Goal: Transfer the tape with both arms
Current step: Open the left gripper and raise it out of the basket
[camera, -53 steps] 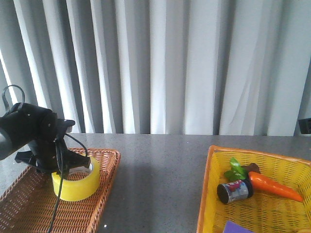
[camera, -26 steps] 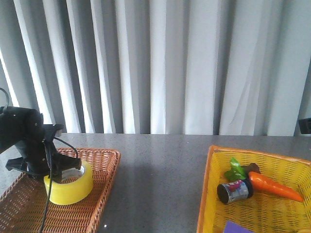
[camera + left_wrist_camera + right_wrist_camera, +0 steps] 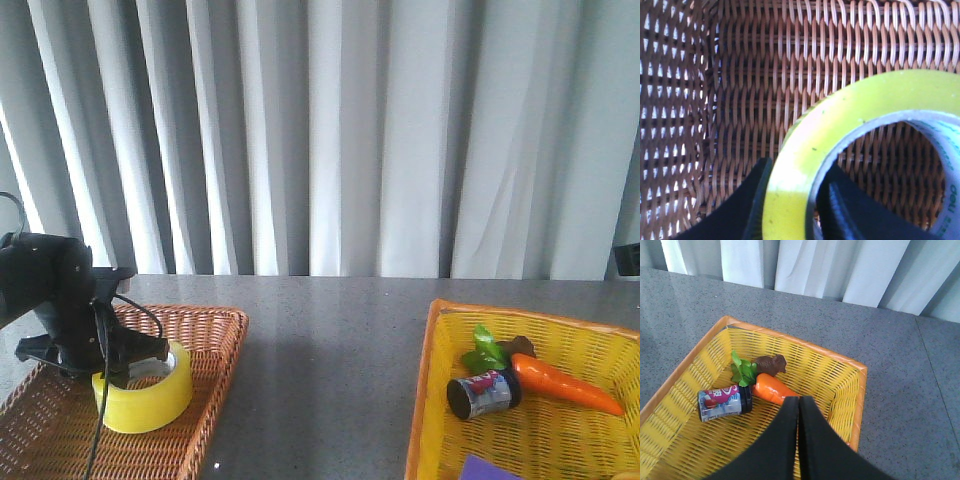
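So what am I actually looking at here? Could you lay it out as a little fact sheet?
Left gripper: fingers either side of the tape's wall, one inside the ring and one outside
Tape: yellow roll, in the brown wicker basket
Right gripper: shut, empty, above the yellow basket
Yellow basket contents: toy carrot, small can, a brown item
Table: grey
Backdrop: pale curtains

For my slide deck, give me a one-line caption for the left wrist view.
Left claw straddling the wall of the yellow tape over the brown wicker basket.
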Robot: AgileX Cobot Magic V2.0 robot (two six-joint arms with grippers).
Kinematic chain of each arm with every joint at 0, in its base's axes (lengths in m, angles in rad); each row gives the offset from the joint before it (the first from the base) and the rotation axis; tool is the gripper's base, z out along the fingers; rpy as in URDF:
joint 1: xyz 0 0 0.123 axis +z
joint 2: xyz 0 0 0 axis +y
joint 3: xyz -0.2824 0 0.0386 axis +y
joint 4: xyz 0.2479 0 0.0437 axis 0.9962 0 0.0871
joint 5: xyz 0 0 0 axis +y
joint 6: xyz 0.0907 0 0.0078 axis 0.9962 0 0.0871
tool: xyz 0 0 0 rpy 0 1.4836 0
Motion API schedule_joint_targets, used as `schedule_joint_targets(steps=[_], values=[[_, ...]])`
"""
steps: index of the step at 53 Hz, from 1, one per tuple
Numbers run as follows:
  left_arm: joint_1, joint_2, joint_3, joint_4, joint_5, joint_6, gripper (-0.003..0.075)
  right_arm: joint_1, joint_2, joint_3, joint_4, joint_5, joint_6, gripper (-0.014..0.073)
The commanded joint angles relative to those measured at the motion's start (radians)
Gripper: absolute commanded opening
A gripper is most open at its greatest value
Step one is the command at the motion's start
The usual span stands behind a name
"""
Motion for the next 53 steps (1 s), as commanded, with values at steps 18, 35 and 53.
schedule_joint_targets(steps=[18, 35, 53], values=[[0.002, -0.067, -0.030, 0.004, -0.035, -0.005, 0.0482, -0.001, -0.021, -0.026, -0.022, -0.060, -0.002, -0.0008], [0.002, -0.136, -0.052, 0.027, -0.053, 0.011, 0.0492, -0.001, -0.021, -0.026, -0.022, -0.060, -0.002, -0.0008], [0.002, -0.359, -0.237, -0.122, -0.123, 0.013, 0.0430, -0.001, -0.021, -0.026, -0.022, -0.060, -0.002, -0.0008]])
